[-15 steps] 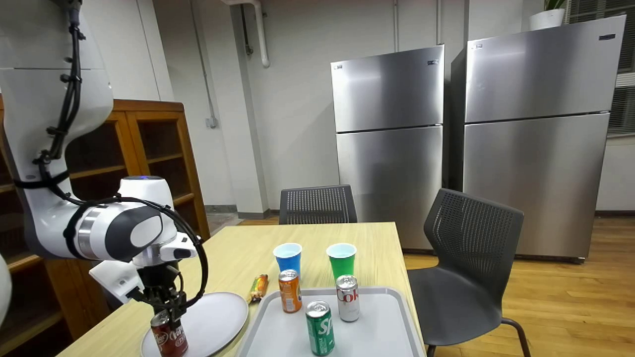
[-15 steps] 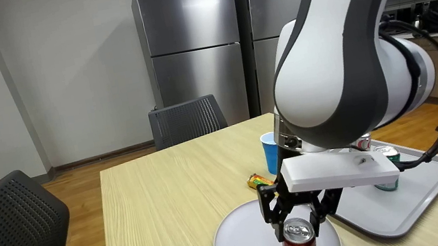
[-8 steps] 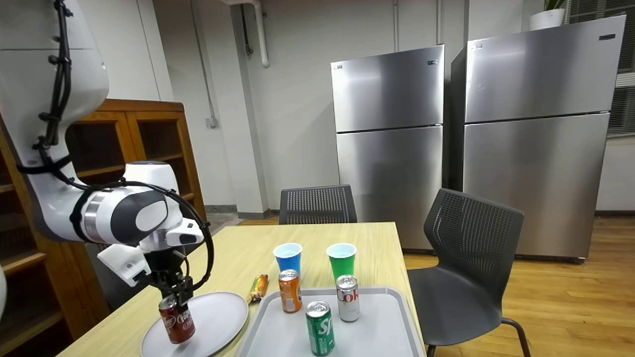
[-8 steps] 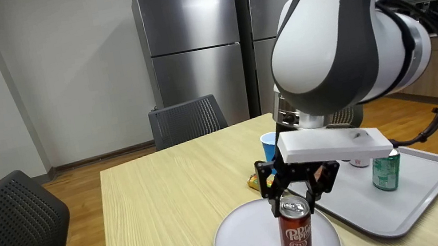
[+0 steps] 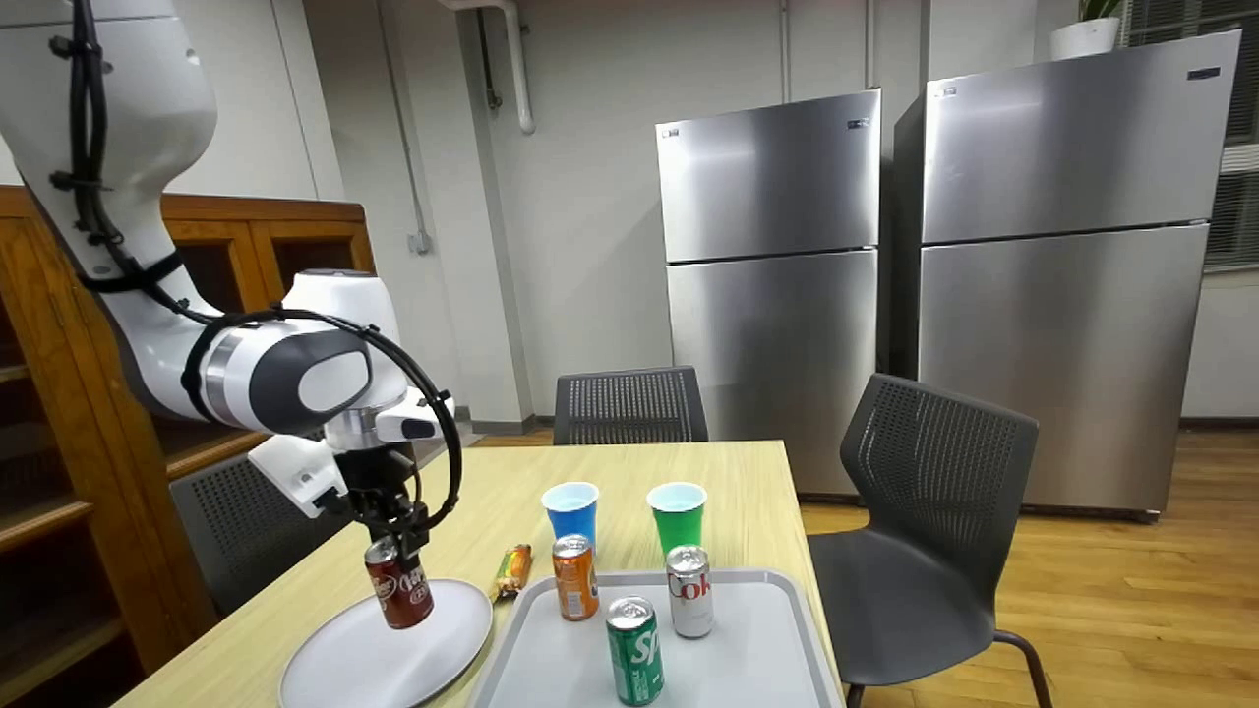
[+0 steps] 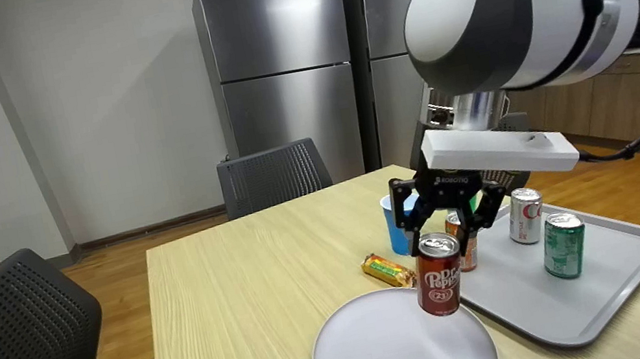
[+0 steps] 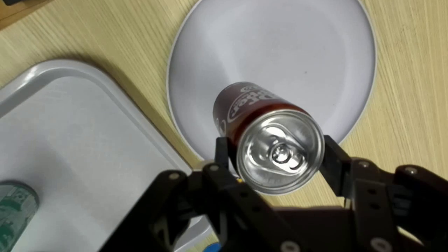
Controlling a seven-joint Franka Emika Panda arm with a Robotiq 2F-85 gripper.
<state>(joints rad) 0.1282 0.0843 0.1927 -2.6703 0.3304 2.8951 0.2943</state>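
Pincer [image 6: 439, 247] pinching Dr Pepper can [image 6: 440, 282] by opposite sides, high up, just under the lid [image 7: 281, 154]; contact both sides in wrist view. Can hangs over the plate [image 6: 383, 352], toward the rim nearest the wrapped snack [image 6: 388, 270]; looks clear of the plate in both exterior views, gap hard to judge. Leans a bit in an exterior view.

Handling, my read: thin aluminium wall, stiff if full and sealed, easy to dent if drained. Can't tell fill, so weight unknown: light if empty, fairly heavy and bottom-dragging if full. Painted side smooth, likely slick, worse if wet; no moisture that I can make out. Not fragile like glass, but a hard squeeze could crease it.

Best hold: opposite sides at mid-body, below the shoulder taper, pressing square to the wall. Present hold is high, so the body could swing or tip under it; even pressure matters, keep off the lid.

Around: gray tray [image 6: 608, 280] just beside the plate on the surface [image 6: 227, 288], carrying orange can [image 5: 575, 578], silver Coke can [image 5: 689, 592], green can [image 5: 635, 651]. Blue cup [image 5: 570, 509] and green cup [image 5: 679, 519] stand beyond the tray.
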